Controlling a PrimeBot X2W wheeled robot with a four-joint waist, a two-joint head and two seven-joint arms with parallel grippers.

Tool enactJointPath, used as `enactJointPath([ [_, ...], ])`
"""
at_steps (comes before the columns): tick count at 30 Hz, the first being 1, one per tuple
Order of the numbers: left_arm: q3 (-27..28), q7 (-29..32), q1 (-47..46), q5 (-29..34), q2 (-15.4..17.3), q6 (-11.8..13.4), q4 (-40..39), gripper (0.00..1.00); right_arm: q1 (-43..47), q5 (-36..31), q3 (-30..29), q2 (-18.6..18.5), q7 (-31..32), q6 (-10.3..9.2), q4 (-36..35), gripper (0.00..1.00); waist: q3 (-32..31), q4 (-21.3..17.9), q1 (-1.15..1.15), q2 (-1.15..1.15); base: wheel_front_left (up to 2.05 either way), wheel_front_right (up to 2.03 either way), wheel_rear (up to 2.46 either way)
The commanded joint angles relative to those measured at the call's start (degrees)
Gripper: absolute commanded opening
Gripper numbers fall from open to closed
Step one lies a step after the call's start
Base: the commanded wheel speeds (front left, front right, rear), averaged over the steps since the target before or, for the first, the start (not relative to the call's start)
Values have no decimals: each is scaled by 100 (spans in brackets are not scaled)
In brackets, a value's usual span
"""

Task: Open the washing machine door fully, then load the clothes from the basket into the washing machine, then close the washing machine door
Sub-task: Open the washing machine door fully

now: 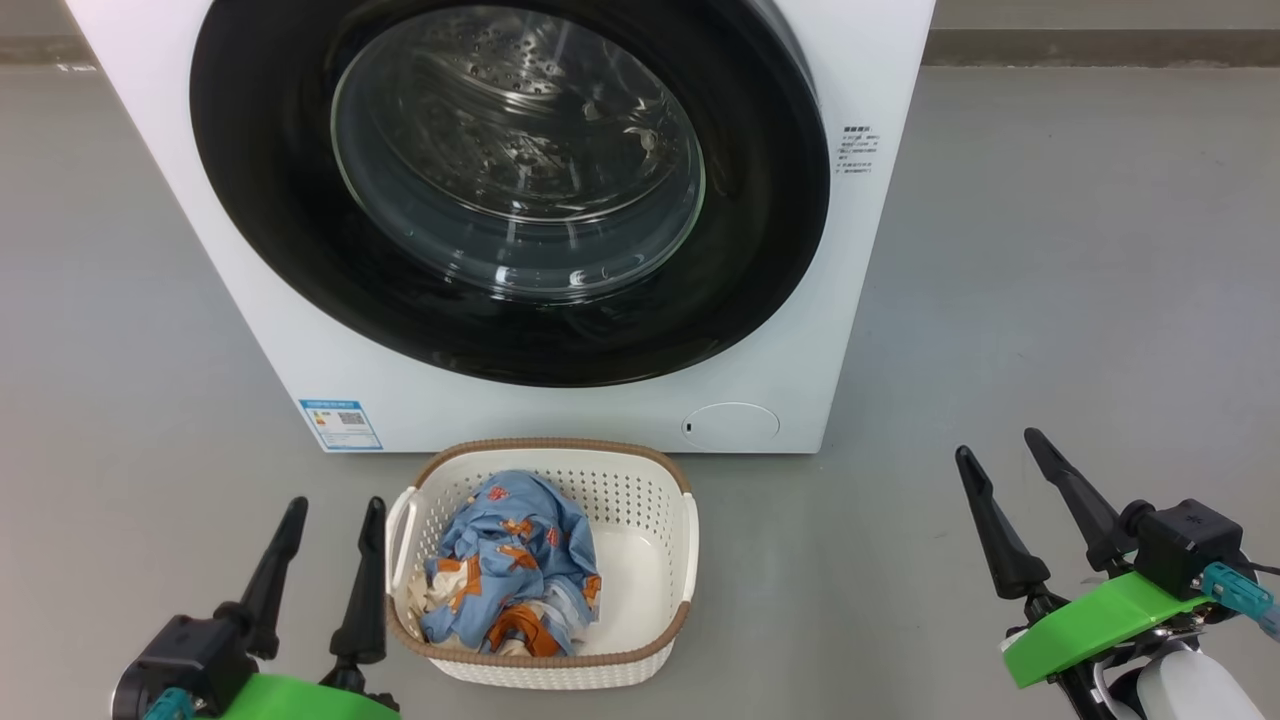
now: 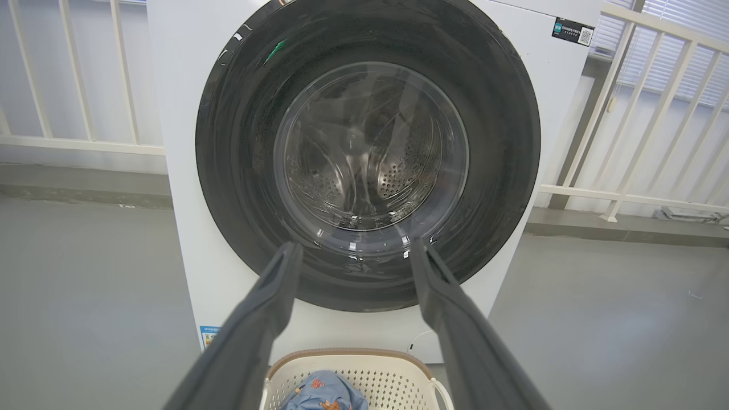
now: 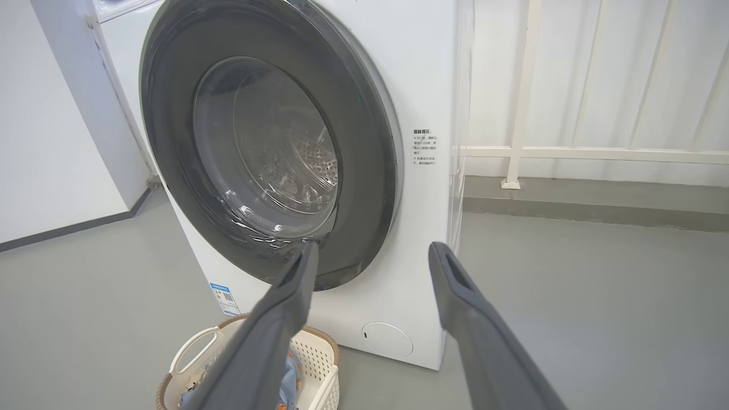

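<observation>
Blue sticker [image 1: 340, 424] on washing machine [image 1: 520, 412]

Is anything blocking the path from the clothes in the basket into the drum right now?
Yes: the washing machine door is only slightly ajar and still covers the opening, so the clothes in the basket cannot go in yet. The left tool and right tool are both open and empty.

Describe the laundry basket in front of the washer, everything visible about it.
The basket is a small rounded-rectangular tub of cream plastic, walls perforated with small holes, with a brown woven-look rim and a white handle on each side. It stands upright on the grey floor just before the washing machine. Blue-and-orange clothes lie heaped in its left half; the right half of its floor is bare.
</observation>
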Motion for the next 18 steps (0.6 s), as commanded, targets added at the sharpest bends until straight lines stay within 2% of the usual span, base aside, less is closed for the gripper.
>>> enactJointPath([
  [1,184,-52,-246,-40,103,-18,-127,100,-170,14,142,-82,-68,-6,-128,100,1,3,0,0,0,0,0],
  [18,203,-52,-236,-17,92,-18,-87,100,-176,10,127,-92,-68,-6,-109,100,-2,11,0,0,0,0,0],
])
